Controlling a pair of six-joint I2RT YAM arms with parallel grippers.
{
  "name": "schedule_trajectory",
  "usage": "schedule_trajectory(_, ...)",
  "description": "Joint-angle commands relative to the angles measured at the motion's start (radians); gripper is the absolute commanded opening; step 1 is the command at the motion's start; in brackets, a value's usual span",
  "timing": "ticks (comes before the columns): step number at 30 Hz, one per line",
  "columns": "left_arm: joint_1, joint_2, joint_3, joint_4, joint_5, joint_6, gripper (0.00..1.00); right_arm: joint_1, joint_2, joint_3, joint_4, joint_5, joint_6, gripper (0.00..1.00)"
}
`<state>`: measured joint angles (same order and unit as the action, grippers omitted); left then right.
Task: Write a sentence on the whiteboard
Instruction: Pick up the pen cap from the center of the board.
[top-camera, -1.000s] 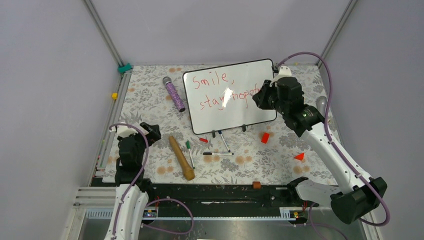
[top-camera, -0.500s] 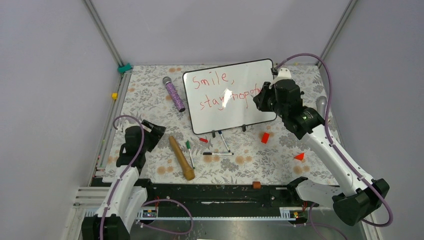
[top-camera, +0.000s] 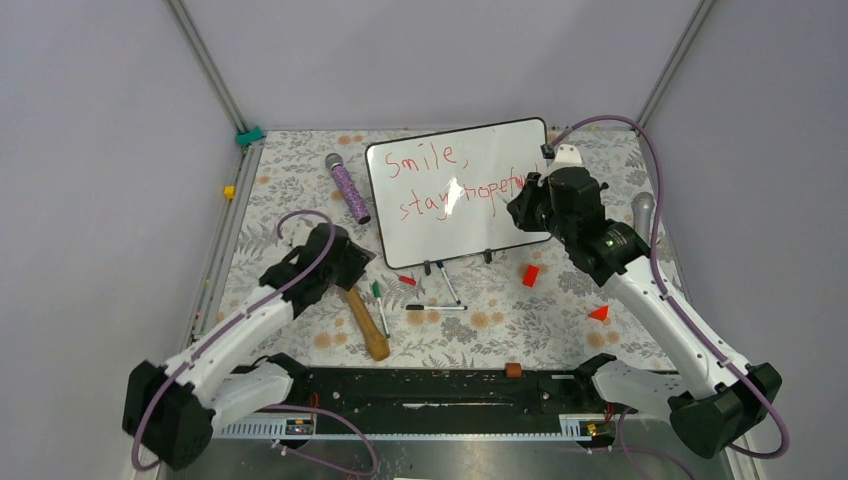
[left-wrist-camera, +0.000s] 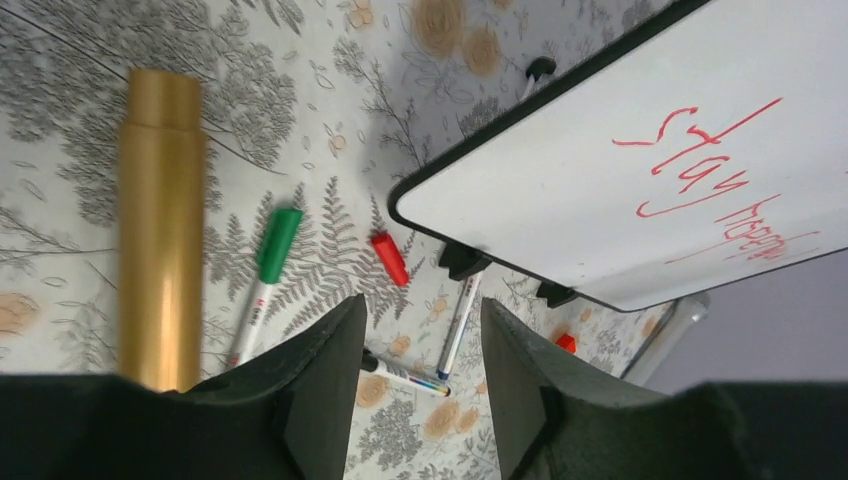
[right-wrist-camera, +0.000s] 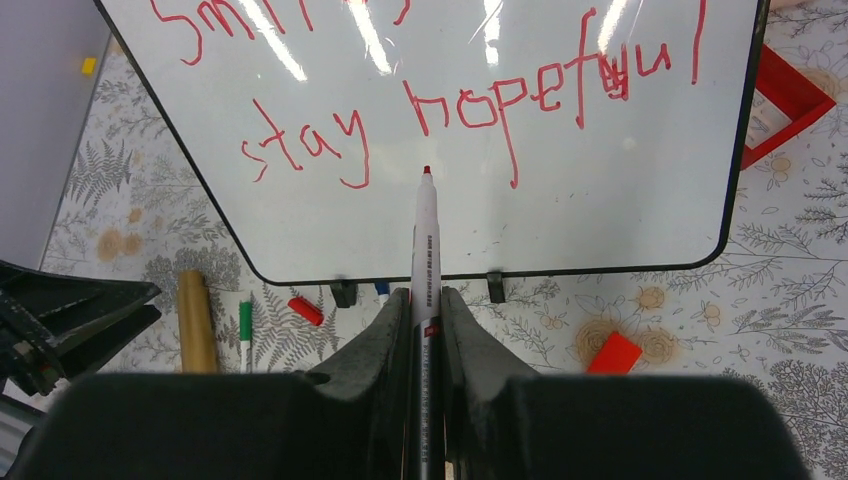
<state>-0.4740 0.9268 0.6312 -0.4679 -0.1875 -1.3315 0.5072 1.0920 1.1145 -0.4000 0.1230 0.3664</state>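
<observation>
The whiteboard (top-camera: 470, 225) stands propped on small black feet at the far middle of the flowered desk (top-camera: 300, 180), its face leaning back. The sentence (top-camera: 455, 180) is on it in red, two lines: "Smile," above and "stay hopeful" below, with the last letters close to the right frame.

The right jaws are clamped tight on a red pen (right-wrist-camera: 426, 240), a white barrel with a red tip. In the right wrist view the tip points at the bare board (right-wrist-camera: 500, 220) just under the lower line (right-wrist-camera: 480, 100); whether it touches cannot be told.

The left jaws stand partly apart with nothing between them, hanging over the desk near the board's lower left corner (left-wrist-camera: 600, 200). Below them lie a wooden stick (left-wrist-camera: 160, 220), a green pen (left-wrist-camera: 265, 270) and a red cap (left-wrist-camera: 389, 258), all apart from each other
</observation>
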Motion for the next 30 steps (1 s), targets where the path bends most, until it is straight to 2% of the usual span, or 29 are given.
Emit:
schedule_trajectory(1, -0.101, 0.184, 0.179, -0.176, -0.137, -0.169, 0.46, 0.014, -0.023, 0.0, 0.028, 0.03, 0.003, 0.0)
schedule_trajectory(12, -0.192, 0.51, 0.376, -0.296, -0.142, -0.282, 0.45, 0.015, -0.082, -0.051, 0.097, 0.082, 0.005, 0.0)
schedule_trajectory(21, -0.257, 0.597, 0.409, -0.295, -0.206, -0.388, 0.39, 0.016, -0.096, -0.065, 0.114, 0.083, 0.005, 0.0)
schedule_trajectory(30, -0.273, 0.67, 0.425, -0.293, -0.217, -0.417, 0.39, 0.016, -0.119, -0.078, 0.125, 0.1, 0.003, 0.0)
